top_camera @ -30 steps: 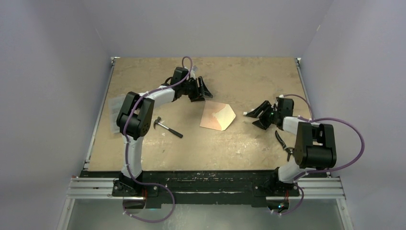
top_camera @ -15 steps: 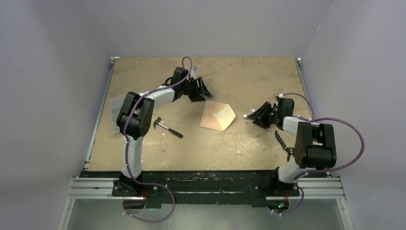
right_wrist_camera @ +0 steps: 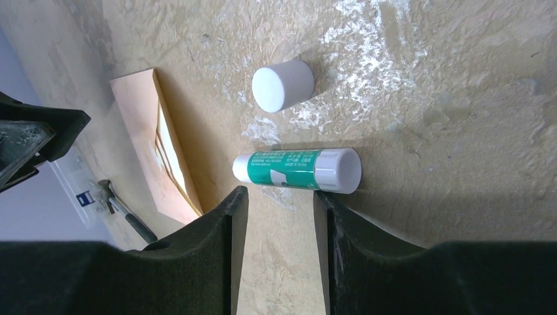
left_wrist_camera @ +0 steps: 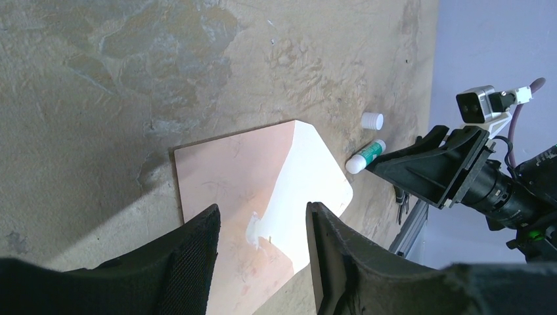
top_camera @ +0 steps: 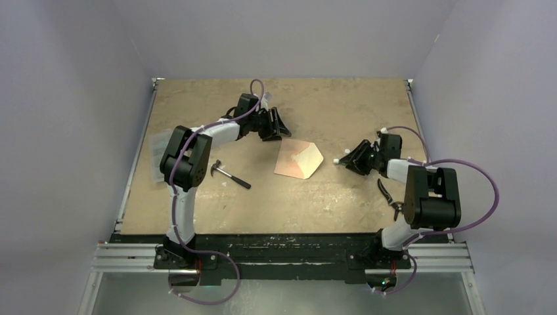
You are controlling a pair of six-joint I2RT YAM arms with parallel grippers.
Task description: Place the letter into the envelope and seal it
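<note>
The salmon-pink envelope (top_camera: 293, 161) lies flat mid-table, its pointed flap (top_camera: 311, 157) open to the right with the cream inner face up. In the left wrist view the envelope (left_wrist_camera: 223, 177) lies just beyond my fingertips. The letter does not show as a separate sheet. My left gripper (top_camera: 284, 131) (left_wrist_camera: 263, 213) hovers open at the envelope's far-left corner, holding nothing. My right gripper (top_camera: 351, 161) (right_wrist_camera: 279, 193) is open right of the flap, its tips just short of a green-and-white glue stick (right_wrist_camera: 297, 170) lying on the table.
The glue stick's white cap (right_wrist_camera: 282, 87) stands loose beside it. A hammer (top_camera: 230, 174) lies left of the envelope. Black pliers (top_camera: 389, 197) lie by the right arm. A clear sheet (top_camera: 157, 149) sits at the table's left edge.
My right gripper's jaws have narrowed and it has stayed in place. The left gripper has narrowed slightly and stayed in place. The envelope has not moved.
</note>
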